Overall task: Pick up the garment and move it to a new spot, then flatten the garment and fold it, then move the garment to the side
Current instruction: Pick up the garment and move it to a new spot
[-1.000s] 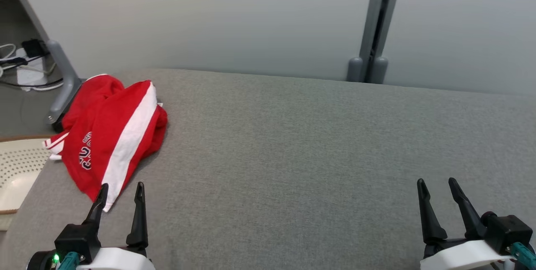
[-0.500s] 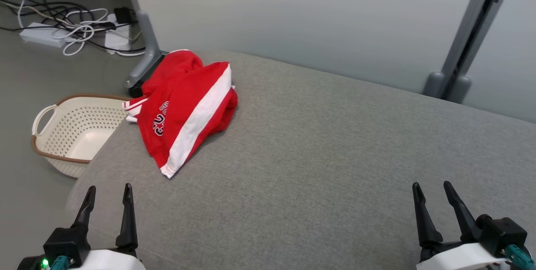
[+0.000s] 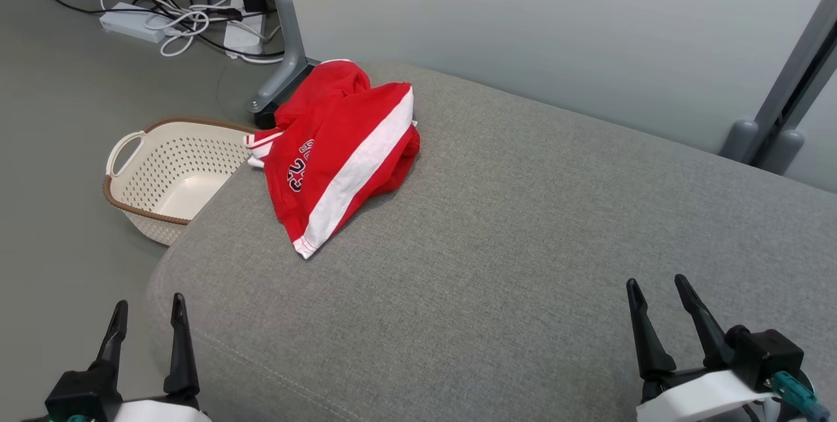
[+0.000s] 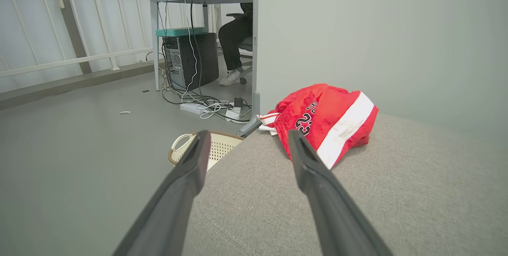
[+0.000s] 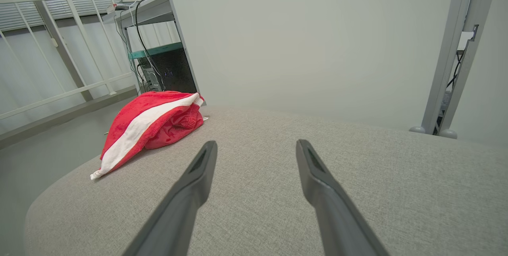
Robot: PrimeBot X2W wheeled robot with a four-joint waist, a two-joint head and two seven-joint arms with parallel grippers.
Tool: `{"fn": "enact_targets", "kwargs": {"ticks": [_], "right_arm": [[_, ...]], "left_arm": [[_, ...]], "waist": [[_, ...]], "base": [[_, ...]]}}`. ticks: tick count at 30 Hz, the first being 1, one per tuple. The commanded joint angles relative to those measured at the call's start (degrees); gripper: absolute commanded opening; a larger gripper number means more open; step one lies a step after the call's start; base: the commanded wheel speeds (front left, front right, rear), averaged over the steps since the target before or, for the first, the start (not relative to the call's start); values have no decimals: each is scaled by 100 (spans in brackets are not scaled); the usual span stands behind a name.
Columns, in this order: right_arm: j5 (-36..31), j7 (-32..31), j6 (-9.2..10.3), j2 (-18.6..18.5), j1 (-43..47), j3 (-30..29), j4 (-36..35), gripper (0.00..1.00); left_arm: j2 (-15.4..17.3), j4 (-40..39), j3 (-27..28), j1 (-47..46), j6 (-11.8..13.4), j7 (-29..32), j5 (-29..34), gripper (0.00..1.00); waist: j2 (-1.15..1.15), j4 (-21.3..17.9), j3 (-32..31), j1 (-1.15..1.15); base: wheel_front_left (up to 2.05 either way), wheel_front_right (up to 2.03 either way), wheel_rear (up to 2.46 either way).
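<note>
The garment (image 3: 340,154) is a crumpled red piece with a broad white stripe and dark numerals, lying near the far left corner of the grey cushioned surface (image 3: 523,245). It also appears ahead in the left wrist view (image 4: 329,119) and to the left in the right wrist view (image 5: 151,123). My left gripper (image 3: 149,307) is open at the lower left, over the surface's left edge, well short of the garment. At the lower right my right gripper (image 3: 657,286) stands open above the surface, far from the garment. Nothing is between either pair of fingers.
A cream perforated basket (image 3: 173,176) with a brown rim sits on the floor left of the surface, below the garment. Cables and a power strip (image 3: 137,19) lie on the floor beyond. A grey partition (image 3: 523,29) runs behind, with grey posts (image 3: 778,114). A seated person's legs (image 4: 234,45) show under a desk.
The camera has turned left, so the whole picture has shifted right; the basket, floor and cables have come into view. Garment lies unchanged, both grippers stay open.
</note>
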State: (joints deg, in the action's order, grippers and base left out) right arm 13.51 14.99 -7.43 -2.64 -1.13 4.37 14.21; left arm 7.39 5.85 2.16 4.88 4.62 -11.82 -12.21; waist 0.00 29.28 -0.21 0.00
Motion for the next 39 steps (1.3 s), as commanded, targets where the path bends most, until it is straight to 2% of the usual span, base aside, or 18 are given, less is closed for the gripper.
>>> {"fn": "enact_targets", "kwargs": {"ticks": [1,6,10,16,21,29,39], "right_arm": [[-40,30,-11,-46,-88,11,42,100],[-61,30,-11,-46,-155,2,68,100],[-82,30,-11,-45,-76,-118,63,100],[-256,-37,-11,-76,-289,-149,-41,100],[-364,-137,-11,-231,-605,-201,-339,100],[-396,-120,-11,-391,-915,-415,-634,100],[-377,-61,-11,-392,-1090,-515,-832,100]], "left_arm": [[16,-27,43,52,38,-41,-49,100],[12,-1,63,-24,51,-65,-114,100],[89,103,25,-317,-86,43,-201,100],[235,137,148,-949,-216,98,-426,100],[403,198,332,-1729,-291,126,-667,100],[880,564,610,-3106,-402,332,-935,100],[1560,1432,682,-4059,-303,920,-834,100]], "waist": [[0,12,28,0],[0,3,51,0],[0,-69,51,0],[0,-647,485,0],[0,-1270,1179,0],[0,-2126,1980,0],[0,-2842,2539,0]], "base": [[0,0,0],[0,0,0],[0,0,0],[0,0,0],[0,0,0],[0,0,0],[0,0,0]]}}
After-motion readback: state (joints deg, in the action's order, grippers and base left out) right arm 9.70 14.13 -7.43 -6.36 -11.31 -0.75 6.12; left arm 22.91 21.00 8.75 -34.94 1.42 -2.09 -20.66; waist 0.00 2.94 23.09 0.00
